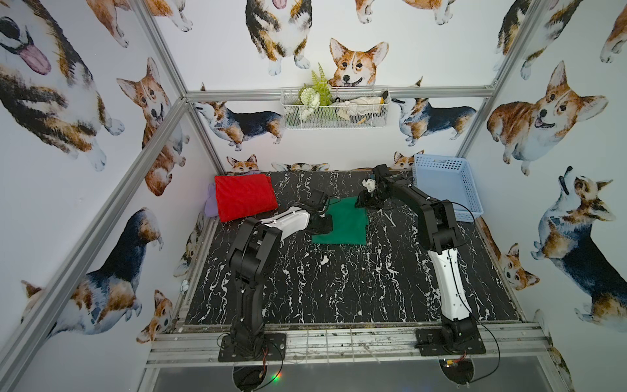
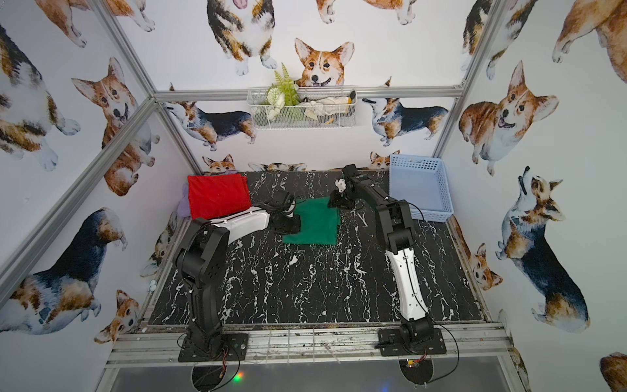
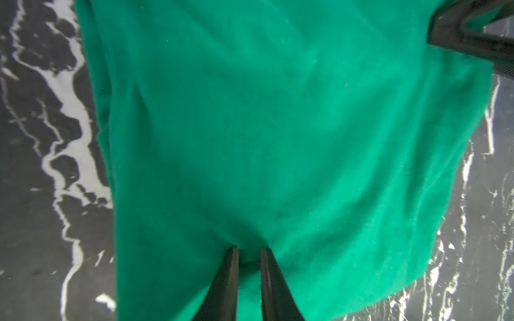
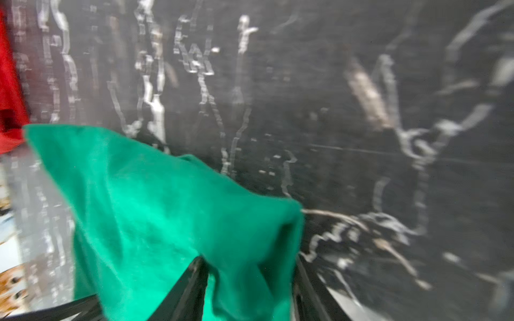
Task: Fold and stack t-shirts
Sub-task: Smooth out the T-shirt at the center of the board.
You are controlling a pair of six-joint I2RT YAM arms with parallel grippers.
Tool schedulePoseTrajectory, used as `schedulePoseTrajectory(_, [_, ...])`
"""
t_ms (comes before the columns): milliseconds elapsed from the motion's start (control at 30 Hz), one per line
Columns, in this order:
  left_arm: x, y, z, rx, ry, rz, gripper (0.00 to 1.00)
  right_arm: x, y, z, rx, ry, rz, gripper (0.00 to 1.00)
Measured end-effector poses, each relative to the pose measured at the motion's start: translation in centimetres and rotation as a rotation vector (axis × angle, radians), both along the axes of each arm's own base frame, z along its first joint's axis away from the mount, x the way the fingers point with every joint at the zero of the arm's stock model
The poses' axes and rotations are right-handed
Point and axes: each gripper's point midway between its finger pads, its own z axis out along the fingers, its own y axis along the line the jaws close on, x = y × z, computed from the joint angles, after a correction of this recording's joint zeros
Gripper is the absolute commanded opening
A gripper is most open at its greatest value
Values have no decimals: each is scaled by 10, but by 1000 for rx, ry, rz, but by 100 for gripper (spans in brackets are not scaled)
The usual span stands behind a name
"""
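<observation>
At mid bench (image 1: 339,288), green shirt (image 1: 347,225), my left arm (image 1: 288,222) bent low, left hand (image 3: 249,250) resting on it, right arm (image 1: 409,198) stretched forward, right hand (image 4: 250,264) gripping its far corner, red shirt (image 1: 244,197) far left.

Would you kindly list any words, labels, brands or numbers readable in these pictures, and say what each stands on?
None: no text can be read anywhere. The green t-shirt and red t-shirt are plain, the blue basket shows no label, and the walls carry only corgi pictures.

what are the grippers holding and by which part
only the right holds the green t-shirt, by its far right corner; left gripper rests on it, holding nothing
</observation>
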Motion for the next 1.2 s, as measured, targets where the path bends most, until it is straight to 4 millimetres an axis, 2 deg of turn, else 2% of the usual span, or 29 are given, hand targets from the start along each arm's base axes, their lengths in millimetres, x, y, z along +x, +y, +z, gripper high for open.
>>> schedulePoseTrajectory(167, [-1,-3,-5,3,4,1,20,-1,1,2,20,-18,5,53])
schedulePoseTrajectory(300, [-3,-3,-4,-1,-6,0,20,-16,-6,12,-12,9,1,53])
schedulePoseTrajectory(400, [-6,-3,-1,-11,-15,-2,20,-18,-10,36,-27,-16,-4,54])
schedulePoseTrajectory(533, [-7,-5,8,-29,-37,-8,20,-14,-12,82,-22,-102,0,54])
schedulePoseTrajectory(633, [-7,-5,15,-38,-53,-8,20,-16,-15,99,-26,-126,-6,55])
schedulePoseTrajectory(833, [-6,-4,21,-39,-65,-6,20,-21,-15,99,-23,-109,1,54])
schedulePoseTrajectory(1133, [-4,-2,23,-23,-70,-2,20,-34,6,94,33,-65,61,54])
schedulePoseTrajectory(1200, [-4,-2,22,-22,-71,-2,20,-37,10,88,44,-46,73,54])
